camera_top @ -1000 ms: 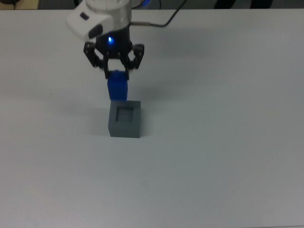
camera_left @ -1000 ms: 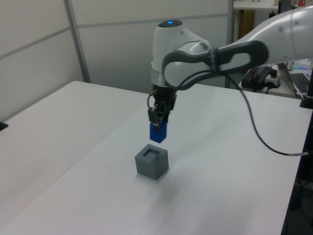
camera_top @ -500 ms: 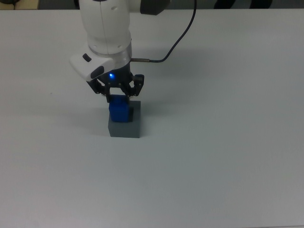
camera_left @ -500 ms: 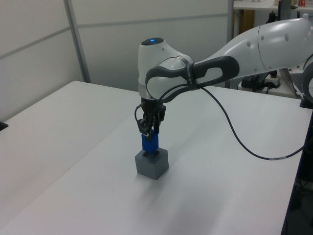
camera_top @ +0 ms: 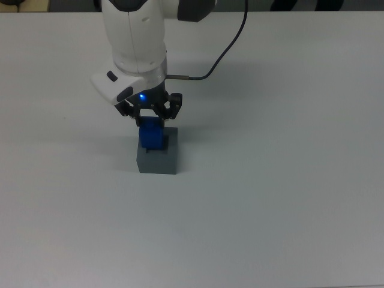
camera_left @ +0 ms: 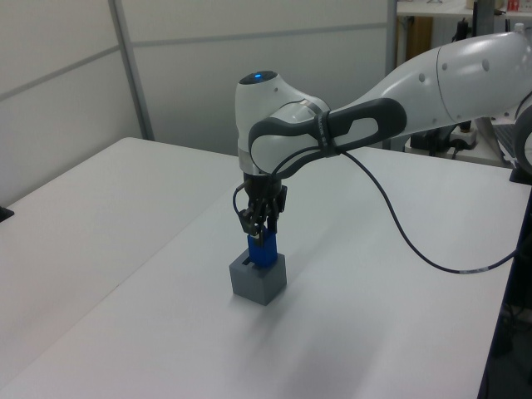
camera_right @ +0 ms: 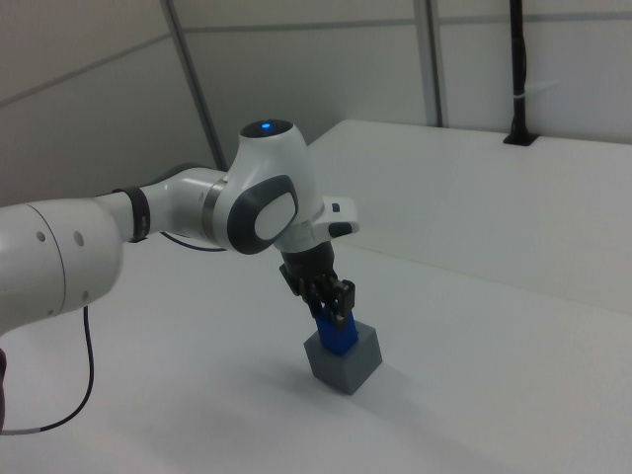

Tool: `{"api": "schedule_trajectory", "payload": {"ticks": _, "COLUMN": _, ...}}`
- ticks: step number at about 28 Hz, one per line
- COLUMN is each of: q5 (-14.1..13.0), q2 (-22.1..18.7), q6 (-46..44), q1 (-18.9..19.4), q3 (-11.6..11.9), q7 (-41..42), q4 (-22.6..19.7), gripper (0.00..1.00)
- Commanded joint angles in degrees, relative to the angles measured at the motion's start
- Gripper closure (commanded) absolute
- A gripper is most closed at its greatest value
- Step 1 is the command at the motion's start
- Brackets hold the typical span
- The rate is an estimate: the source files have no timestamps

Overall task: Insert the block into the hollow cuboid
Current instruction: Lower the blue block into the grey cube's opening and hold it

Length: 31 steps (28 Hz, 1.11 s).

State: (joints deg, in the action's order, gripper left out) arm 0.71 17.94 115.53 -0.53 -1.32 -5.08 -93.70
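One arm, one claw (camera_top: pixel 150 117), and you've got it parked straight over the hollow cuboid (camera_top: pixel 158 158) with the fingers pinched onto the top of the block (camera_top: pixel 150 135). Reading the top view from its left: bare bench (camera_top: pixel 54 198), then the cuboid with the block on top of it, off the recess, then more bare bench out to the top view's right, with only the arm's cable (camera_top: pixel 225 51) trailing off behind.

Block sits on the rim, out of line with the recess, not inside it; the left view shows the same (camera_left: pixel 261 252). Vertical approach makes sense, I'd guess: thick walls, snug square recess, so the block needs to go in square. Holding it by the top keeps the fingers clear of the walls.

What you can't see: the recess floor and how much clearance there'll be at the sides. In the right view the claw (camera_right: pixel 333 308) covers the block's top face. Block looks slightly tilted in the top view, but I can't confirm.
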Motion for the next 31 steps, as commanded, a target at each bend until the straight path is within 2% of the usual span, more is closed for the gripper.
{"api": "schedule_trajectory", "payload": {"ticks": 1, "q5": 0.2, "q2": -1.0, "q6": -0.4, "q1": 0.4, "q3": 0.3, "q7": -1.1, "q4": -1.0, "gripper": 0.99}}
{"api": "schedule_trajectory", "payload": {"ticks": 31, "q5": -0.4, "q2": -0.9, "q6": 0.2, "q1": 0.5, "q3": 0.3, "q7": -1.0, "q4": 0.0, "gripper": 0.98}}
